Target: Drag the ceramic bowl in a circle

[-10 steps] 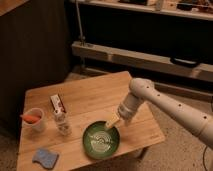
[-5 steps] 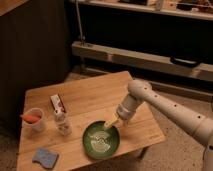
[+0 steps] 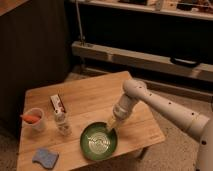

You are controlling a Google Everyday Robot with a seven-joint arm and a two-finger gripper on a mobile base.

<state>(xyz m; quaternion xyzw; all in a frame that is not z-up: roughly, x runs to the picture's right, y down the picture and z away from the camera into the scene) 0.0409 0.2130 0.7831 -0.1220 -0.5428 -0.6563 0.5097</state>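
Step in hand, as judged: the drag itself, or the moment of contact just ahead of it. The gripper [image 3: 112,128] sat at the far-right rim of the bowl [image 3: 96,143], pointing down at the rim. Whether it was clenched on the rim or released could not be told. The bowl stood at the near edge of the table [image 3: 95,95], right of centre, close to the drop.

The next move called for a sideways sweep curving away from that near edge. It needed steady contact so the rim did not slip free, and a path clear of the cup [image 3: 34,121] at left.

Bowl condition: wide, shallow, glossy dark green, pale streaks ringed inside, upright, apparently empty.
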